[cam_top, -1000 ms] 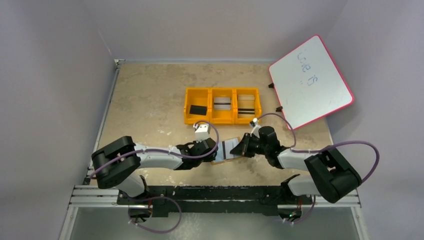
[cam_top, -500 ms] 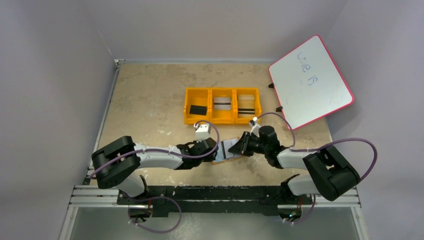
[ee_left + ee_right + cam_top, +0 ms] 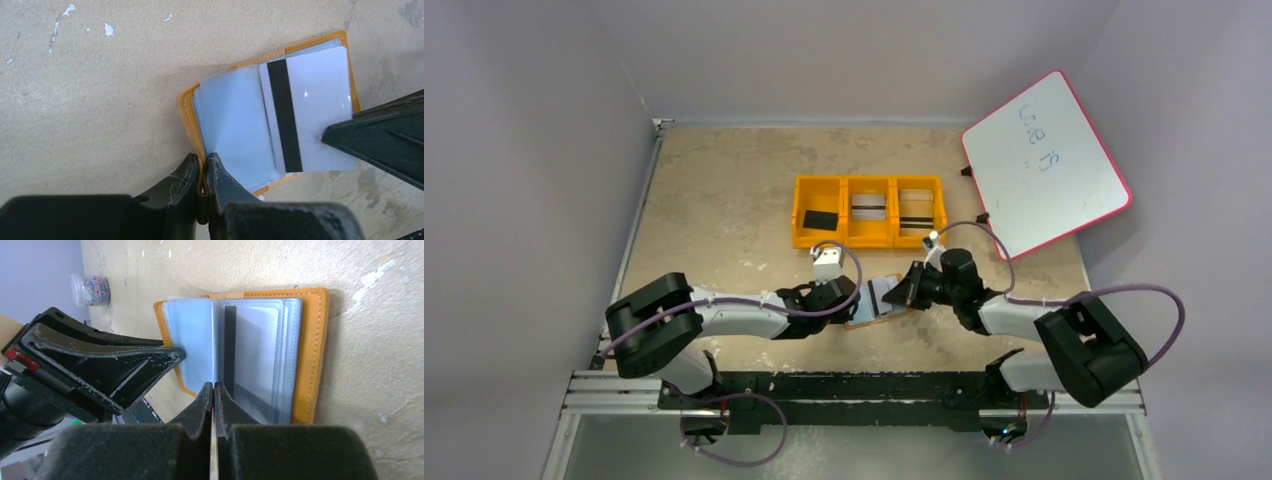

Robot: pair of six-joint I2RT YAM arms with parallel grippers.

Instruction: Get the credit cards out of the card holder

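Observation:
The tan card holder (image 3: pixel 871 303) lies open on the table between the two arms, its pale blue-grey pockets (image 3: pixel 232 122) facing up. My left gripper (image 3: pixel 202 169) is shut on the fold of its near orange edge (image 3: pixel 187 117). A pale credit card (image 3: pixel 317 107) with a black stripe sits over the holder's right half and sticks out past the rim. My right gripper (image 3: pixel 214 390) is shut on that card's outer edge, which shows as a thin pale sliver between the jaws. The right fingers (image 3: pixel 380 137) reach in from the right. The holder's orange border (image 3: pixel 312 355) shows beyond the jaws.
An orange three-compartment tray (image 3: pixel 869 240) stands behind the holder, with a black block (image 3: pixel 820 219) on its left and striped cards (image 3: pixel 915 218) in the other two bins. A red-rimmed whiteboard (image 3: pixel 1044 165) leans at the right. A jar of paper clips (image 3: pixel 91 290) stands further off.
My right gripper has edged up slightly and gone from slightly open to shut on the card's edge. The left gripper and the holder have stayed put.

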